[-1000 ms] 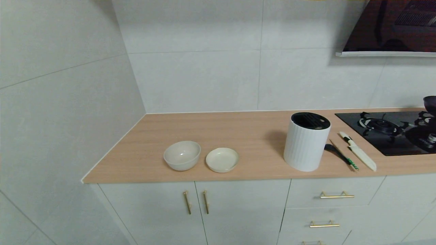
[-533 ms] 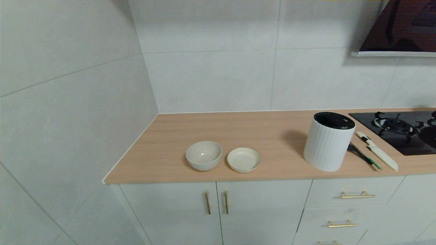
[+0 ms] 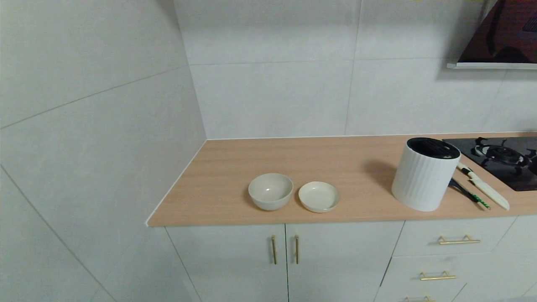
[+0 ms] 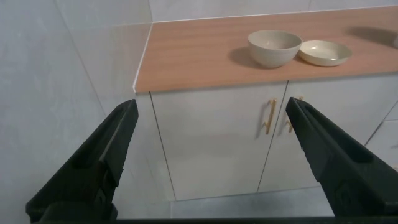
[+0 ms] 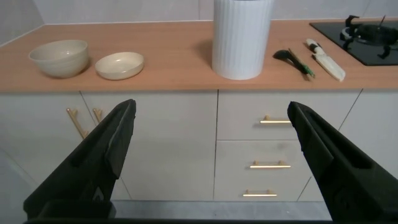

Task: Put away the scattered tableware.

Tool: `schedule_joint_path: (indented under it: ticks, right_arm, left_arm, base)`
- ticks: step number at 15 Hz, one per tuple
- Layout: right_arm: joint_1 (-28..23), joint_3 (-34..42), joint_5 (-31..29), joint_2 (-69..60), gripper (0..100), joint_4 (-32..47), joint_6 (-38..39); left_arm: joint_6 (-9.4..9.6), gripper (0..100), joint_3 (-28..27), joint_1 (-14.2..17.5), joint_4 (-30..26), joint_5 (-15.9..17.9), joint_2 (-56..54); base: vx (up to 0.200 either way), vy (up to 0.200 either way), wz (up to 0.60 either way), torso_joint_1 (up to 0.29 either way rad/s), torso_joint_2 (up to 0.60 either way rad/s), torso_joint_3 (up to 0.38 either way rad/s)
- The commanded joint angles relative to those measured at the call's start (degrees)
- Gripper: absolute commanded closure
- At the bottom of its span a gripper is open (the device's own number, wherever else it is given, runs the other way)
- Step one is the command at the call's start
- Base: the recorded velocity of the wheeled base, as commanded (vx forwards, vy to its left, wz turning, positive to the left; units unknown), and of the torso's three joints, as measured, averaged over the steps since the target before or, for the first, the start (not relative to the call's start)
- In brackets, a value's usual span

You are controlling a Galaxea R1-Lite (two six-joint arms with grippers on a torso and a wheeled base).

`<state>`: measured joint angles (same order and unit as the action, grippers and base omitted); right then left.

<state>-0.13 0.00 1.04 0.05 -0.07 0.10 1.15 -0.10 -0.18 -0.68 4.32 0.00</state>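
A cream bowl (image 3: pixel 270 191) and a shallow cream dish (image 3: pixel 319 196) sit side by side near the wooden counter's front edge. To their right stands a white ribbed utensil holder (image 3: pixel 423 174) with a black slotted top. Beside it lie a black spoon (image 3: pixel 459 188), a chopstick with green marks (image 3: pixel 476 197) and a white knife (image 3: pixel 484 186). My left gripper (image 4: pixel 208 118) is open, low in front of the cabinet, facing the bowl (image 4: pixel 274 48) and dish (image 4: pixel 324 52). My right gripper (image 5: pixel 211 124) is open, facing the holder (image 5: pixel 241 37) and the drawers.
The counter (image 3: pixel 235 167) ends at a tiled side wall on the left. A black gas hob (image 3: pixel 499 159) lies at the right, a range hood (image 3: pixel 499 37) above it. Below are cabinet doors with gold handles (image 3: pixel 285 249) and drawers (image 3: pixel 457 241).
The whole head view has shifted, so the counter objects appear further right; the camera moved left. The bowl, dish, holder and utensils have not moved on the counter.
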Motion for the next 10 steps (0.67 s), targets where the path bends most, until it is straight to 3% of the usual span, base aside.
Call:
schedule_joint_path:
  ticks: [1,10]
  right_arm:
    - [-0.04,0.0,0.02,0.04,0,-0.01,-0.01]
    - [-0.04,0.0,0.02,0.04,0,-0.01,-0.01]
  left_arm:
    - [0.0,0,0.01,0.01,-0.02,-0.01,0.0]
    - [0.0,0,0.01,0.01,-0.02,-0.01,0.0]
  base:
    - [0.0,0.0,0.0,0.0,0.0,0.0]
    - [0.0,0.0,0.0,0.0,0.0,0.0]
